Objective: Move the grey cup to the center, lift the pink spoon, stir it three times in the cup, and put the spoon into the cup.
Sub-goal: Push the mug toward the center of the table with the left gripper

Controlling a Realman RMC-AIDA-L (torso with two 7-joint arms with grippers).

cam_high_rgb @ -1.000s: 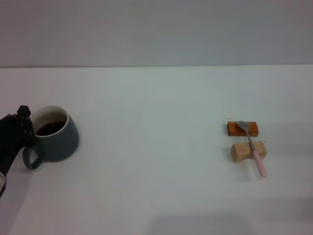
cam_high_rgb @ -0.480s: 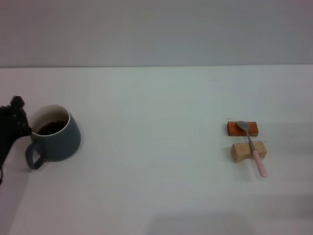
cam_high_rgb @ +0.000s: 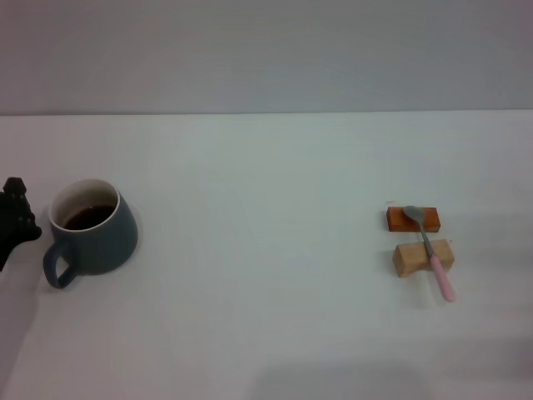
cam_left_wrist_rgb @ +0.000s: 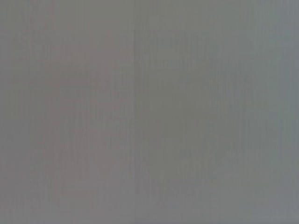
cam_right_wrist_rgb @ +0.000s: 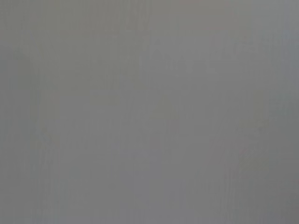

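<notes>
The grey cup (cam_high_rgb: 93, 235) stands at the far left of the white table in the head view, dark liquid inside and its loop handle turned toward the front left. My left gripper (cam_high_rgb: 15, 221) is a black shape at the picture's left edge, just left of the cup and apart from it. On the right, the pink spoon (cam_high_rgb: 430, 250) lies with its metal bowl on an orange block (cam_high_rgb: 412, 219) and its neck across a tan block (cam_high_rgb: 423, 257). Both wrist views show only plain grey. The right gripper is out of view.
The white table (cam_high_rgb: 266, 275) runs wide between the cup and the two blocks. A pale wall rises behind the table's far edge.
My left gripper has drawn back to the left, away from the cup's rim and handle. The cup has shifted slightly right and now stands free. Spoon and blocks are unmoved.
</notes>
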